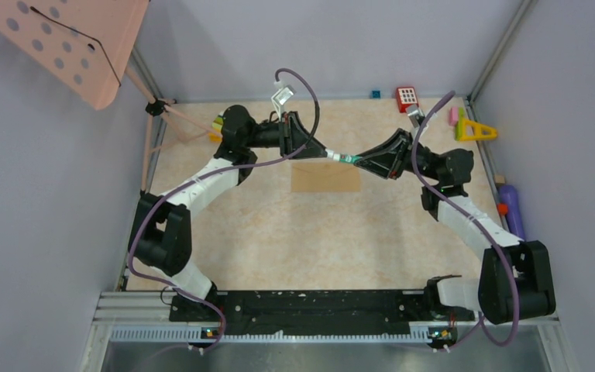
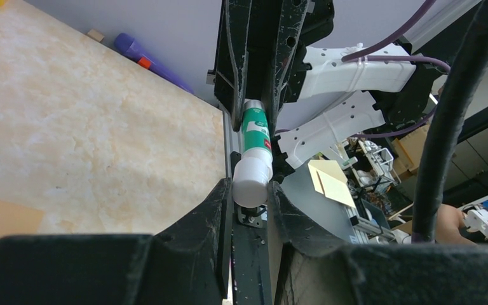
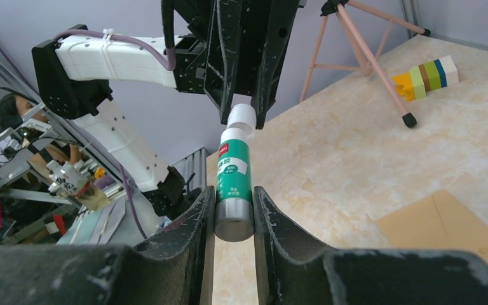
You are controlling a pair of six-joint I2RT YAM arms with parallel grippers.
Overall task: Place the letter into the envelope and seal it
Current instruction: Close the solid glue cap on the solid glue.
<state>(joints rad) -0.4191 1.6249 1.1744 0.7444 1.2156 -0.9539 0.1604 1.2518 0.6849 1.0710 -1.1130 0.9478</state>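
I see the left gripper (image 2: 252, 198) clenched on the white cap of the glue stick (image 3: 234, 166), up in the air near the middle of the far edge of the desk (image 1: 279, 232). The right gripper (image 3: 234, 210) grasps the green body of the same stick. The envelope (image 1: 327, 178) lies flat on the desk, just below both grippers

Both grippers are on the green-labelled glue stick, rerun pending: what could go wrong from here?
1. The left gripper pinches only the white cap of the green-labelled glue stick; a crooked pull could let it slip.
2. The right gripper clamps just the stick's base end, so it may pivot.
3. A dropped piece would likely land on or near the tan kraft paper envelope below.
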